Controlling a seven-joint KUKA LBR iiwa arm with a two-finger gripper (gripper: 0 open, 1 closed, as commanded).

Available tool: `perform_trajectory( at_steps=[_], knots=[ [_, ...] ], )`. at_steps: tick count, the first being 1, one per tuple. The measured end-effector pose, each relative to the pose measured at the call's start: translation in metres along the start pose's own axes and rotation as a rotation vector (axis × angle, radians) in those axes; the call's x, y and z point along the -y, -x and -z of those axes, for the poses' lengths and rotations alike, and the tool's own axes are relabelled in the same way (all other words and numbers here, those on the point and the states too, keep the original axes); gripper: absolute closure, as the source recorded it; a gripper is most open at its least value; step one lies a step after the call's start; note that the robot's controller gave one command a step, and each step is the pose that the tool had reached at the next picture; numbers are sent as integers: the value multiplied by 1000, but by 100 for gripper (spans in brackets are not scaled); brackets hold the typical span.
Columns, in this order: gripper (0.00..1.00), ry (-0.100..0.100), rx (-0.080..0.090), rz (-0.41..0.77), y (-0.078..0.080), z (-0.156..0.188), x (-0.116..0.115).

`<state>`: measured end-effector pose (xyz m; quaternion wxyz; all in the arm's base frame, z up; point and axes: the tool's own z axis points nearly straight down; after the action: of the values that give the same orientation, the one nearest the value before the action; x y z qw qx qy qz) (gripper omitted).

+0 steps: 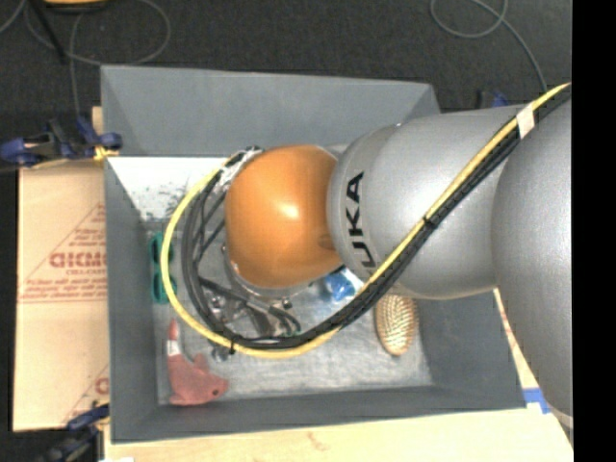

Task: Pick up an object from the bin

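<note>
Reaching into the grey bin point(130, 306), the arm point(414, 210) covers its middle — jaws' state cannot be told.

Black capital letters "UKA" point(357, 218) are printed on the silver-grey casing of the arm point(433, 200). They stand close to the casing's left end, just beside the orange cover point(279, 215). The letters are turned sideways and run along the curve of the casing. At their lower end, the yellow cable point(423, 231) crosses the casing and cuts the lettering off.
</note>
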<state>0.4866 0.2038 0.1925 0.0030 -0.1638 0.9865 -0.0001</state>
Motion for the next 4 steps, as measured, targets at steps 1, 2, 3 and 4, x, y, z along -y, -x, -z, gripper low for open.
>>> perform_trajectory(
  at_steps=[1, 2, 3, 4],
  knots=[
    [100, 0, 0, 24, 0, 6, 2],
    [100, 2, -4, -84, 1, -4, 11],
    [0, 0, -2, -140, 40, -55, -7],
    [0, 1, -1, -142, 40, -53, -7]
  ],
)
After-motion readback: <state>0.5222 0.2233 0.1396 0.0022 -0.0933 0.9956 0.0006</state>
